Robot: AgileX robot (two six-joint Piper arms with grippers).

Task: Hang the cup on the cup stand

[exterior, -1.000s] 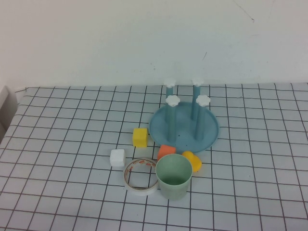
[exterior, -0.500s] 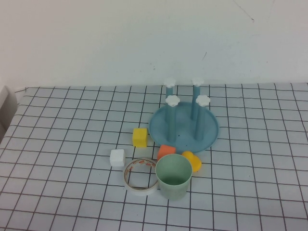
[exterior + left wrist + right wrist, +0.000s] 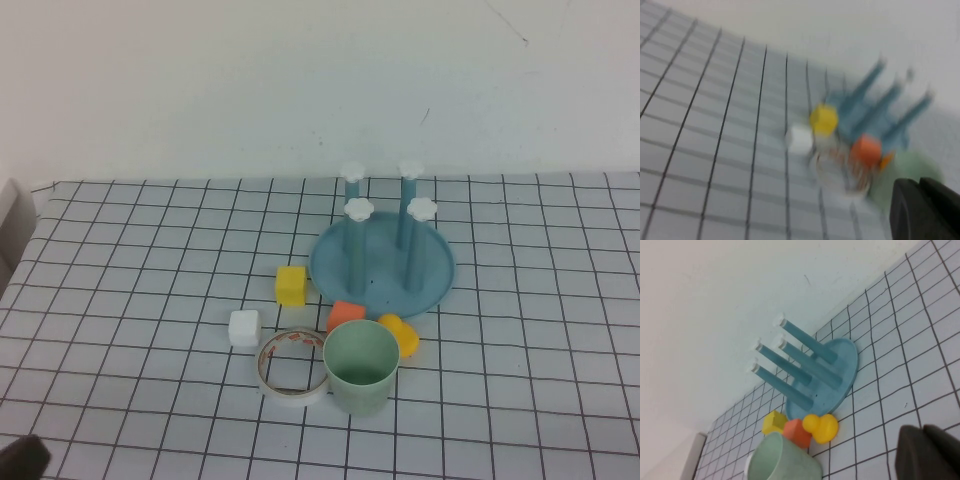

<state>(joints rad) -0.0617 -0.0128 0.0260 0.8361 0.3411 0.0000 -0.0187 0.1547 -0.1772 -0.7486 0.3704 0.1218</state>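
Note:
The pale mint-green cup (image 3: 361, 367) stands upright, mouth up, on the checked table in front of the cup stand (image 3: 440, 272). The stand is a round blue dish with four blue pegs topped by white flower caps. The cup touches the tape roll on its left. My left gripper (image 3: 22, 460) shows as a dark tip at the near left corner, far from the cup; in the left wrist view (image 3: 921, 210) it is shut and empty, with the cup (image 3: 912, 167) blurred ahead. My right gripper (image 3: 926, 452) is shut and empty, outside the high view; its camera sees the cup (image 3: 782, 462) and stand (image 3: 842, 365).
A white tape roll (image 3: 292, 366), a white block (image 3: 244, 328), a yellow block (image 3: 291, 285), an orange block (image 3: 344, 315) and a yellow duck (image 3: 400, 334) crowd around the cup and the stand's front. The wall runs behind the table.
The dark tip of my left gripper has come into the near left corner of the high view. The cup, stand and small objects have not moved.

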